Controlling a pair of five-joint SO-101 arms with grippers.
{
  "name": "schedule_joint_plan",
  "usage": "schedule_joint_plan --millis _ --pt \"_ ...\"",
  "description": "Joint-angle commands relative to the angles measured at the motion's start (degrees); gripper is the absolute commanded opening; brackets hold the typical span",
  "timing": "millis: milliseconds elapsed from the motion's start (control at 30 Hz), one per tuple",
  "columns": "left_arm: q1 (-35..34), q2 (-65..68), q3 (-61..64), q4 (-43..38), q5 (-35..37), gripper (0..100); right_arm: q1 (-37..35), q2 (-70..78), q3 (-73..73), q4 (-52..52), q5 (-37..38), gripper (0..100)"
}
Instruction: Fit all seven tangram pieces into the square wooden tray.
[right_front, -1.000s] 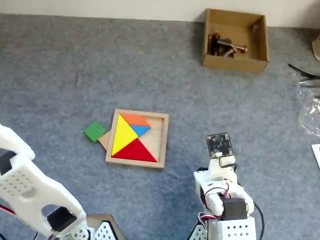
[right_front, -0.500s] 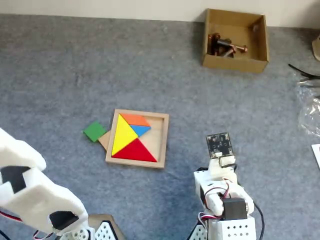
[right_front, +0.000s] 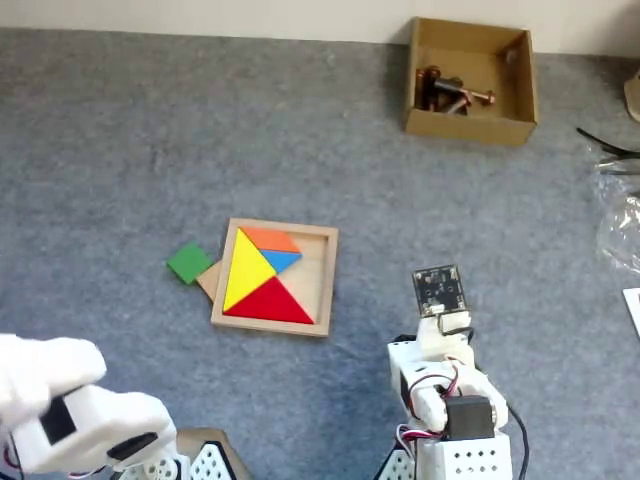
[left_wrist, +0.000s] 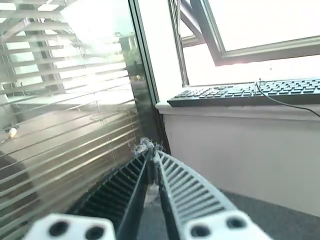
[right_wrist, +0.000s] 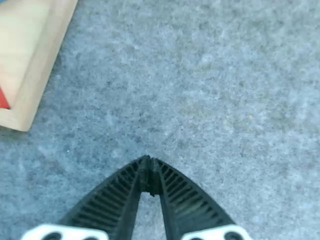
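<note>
Broadly, the grey carpeted table (right_front: 150, 130) leaves open room all round the square wooden tray (right_front: 318, 262), whose right-hand strip lies bare. The white left arm (right_front: 80, 425) sits at the near left. Its gripper (left_wrist: 150, 150) is pressed together and tipped up towards a window, away from the work. The right gripper (right_wrist: 149, 172), likewise pressed together, hangs over carpet just off the tray's near right corner. Both loose pieces lie left of the tray, so the left arm is probably the nearer. The green wooden square (right_front: 188, 263) lies apart from the rim, and the small tan wooden piece (right_front: 209, 281) touches it.
</note>
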Motion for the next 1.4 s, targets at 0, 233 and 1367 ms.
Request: schedule_joint_plan --millis 0,233,1367 --pt "1.01 -3.82 -0.66 0.44 0.62 1 -0.57 -0.48 6.73 -1.01 -0.44 0.5" --pt "1.01 -9.71 -0.66 0.44 0.62 1 -0.57 -0.48 6.73 -1.01 -0.44 0.5" --pt "19.12 -49.36 78.46 -2.81 0.53 1 -0.57 -0.48 6.73 -1.01 -0.44 0.5"
